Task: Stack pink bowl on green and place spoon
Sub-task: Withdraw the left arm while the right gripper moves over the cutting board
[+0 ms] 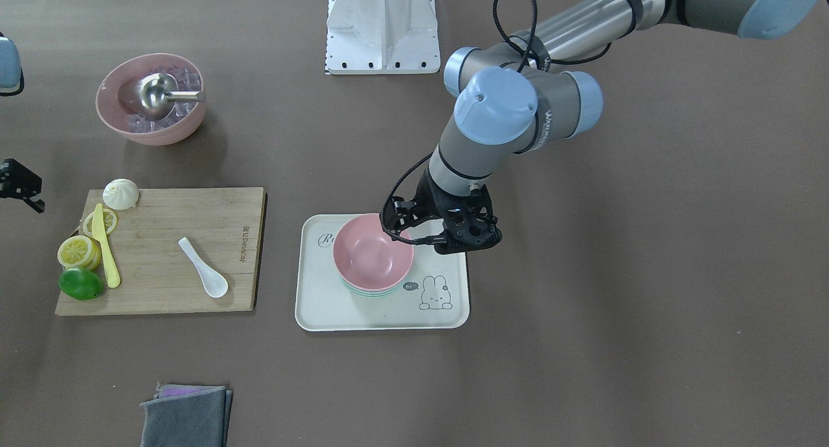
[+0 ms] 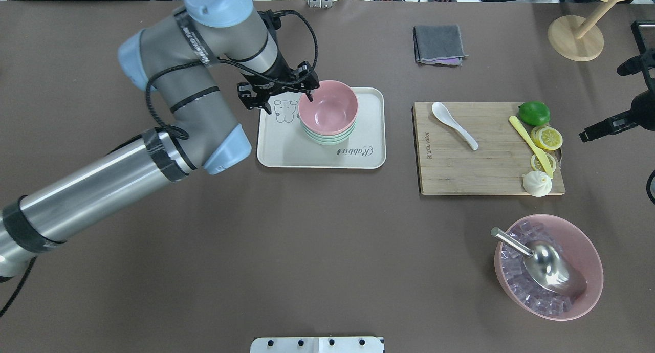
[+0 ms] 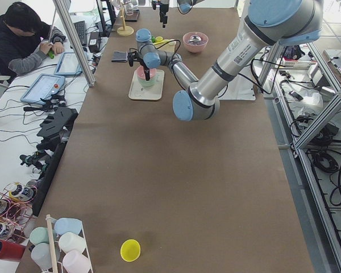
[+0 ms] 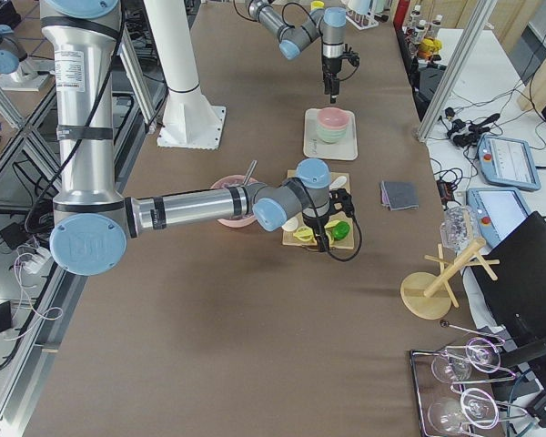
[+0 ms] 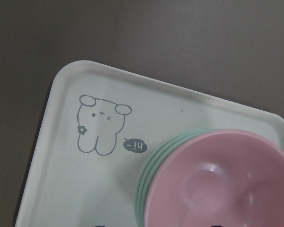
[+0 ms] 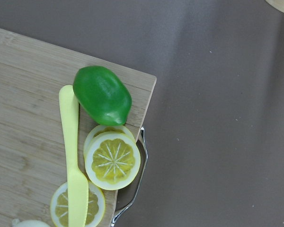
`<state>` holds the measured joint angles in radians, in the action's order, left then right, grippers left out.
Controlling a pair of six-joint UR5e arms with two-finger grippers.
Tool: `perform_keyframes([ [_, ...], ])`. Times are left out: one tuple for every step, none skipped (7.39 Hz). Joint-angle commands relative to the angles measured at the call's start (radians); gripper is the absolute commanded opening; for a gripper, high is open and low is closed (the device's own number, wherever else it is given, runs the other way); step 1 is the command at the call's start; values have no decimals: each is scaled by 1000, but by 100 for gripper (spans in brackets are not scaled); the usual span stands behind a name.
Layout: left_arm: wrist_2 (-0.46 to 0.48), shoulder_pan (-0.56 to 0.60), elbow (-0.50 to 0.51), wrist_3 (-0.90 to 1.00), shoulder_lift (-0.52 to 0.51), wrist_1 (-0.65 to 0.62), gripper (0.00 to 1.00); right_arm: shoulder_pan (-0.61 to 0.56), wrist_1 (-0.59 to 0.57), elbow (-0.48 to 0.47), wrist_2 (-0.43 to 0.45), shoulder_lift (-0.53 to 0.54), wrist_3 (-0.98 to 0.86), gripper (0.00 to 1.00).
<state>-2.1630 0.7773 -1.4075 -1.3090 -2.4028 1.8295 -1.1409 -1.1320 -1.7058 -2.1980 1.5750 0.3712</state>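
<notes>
The pink bowl [image 1: 372, 249] sits nested on a stack of green bowls [image 1: 369, 293] on the white rabbit tray [image 1: 317, 304]. It also shows in the overhead view [image 2: 327, 105] and the left wrist view [image 5: 222, 184]. My left gripper [image 1: 405, 230] hovers just over the bowl's rim on the side toward the rabbit drawing, open and holding nothing. The white spoon [image 1: 204, 269] lies on the wooden cutting board [image 1: 162, 214], bowl end toward the operators' side. My right gripper [image 1: 22, 188] hangs open and empty above the lime end of the board, apart from the spoon.
On the board lie a lime [image 6: 102, 94], lemon slices [image 6: 112, 161], a yellow knife [image 6: 71, 156] and a white bun [image 1: 121, 194]. A larger pink bowl [image 2: 588, 286] with ice cubes and a metal scoop stands near the robot. A folded grey cloth [image 2: 439, 43] lies at the far side.
</notes>
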Motion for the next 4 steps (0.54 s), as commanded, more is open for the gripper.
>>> perform_keyframes([
  [-142,147,-219,237,199,-120,98,21,0,2,15,-30,-2,100],
  [-146,195,-351,436,311,-233,98,39,-2,2,36,-55,-2,100],
  [-146,270,-431,614,402,-327,98,70,-2,3,58,-79,-2,100],
  [-147,345,-459,781,485,-366,98,99,-2,3,76,-107,-3,100],
])
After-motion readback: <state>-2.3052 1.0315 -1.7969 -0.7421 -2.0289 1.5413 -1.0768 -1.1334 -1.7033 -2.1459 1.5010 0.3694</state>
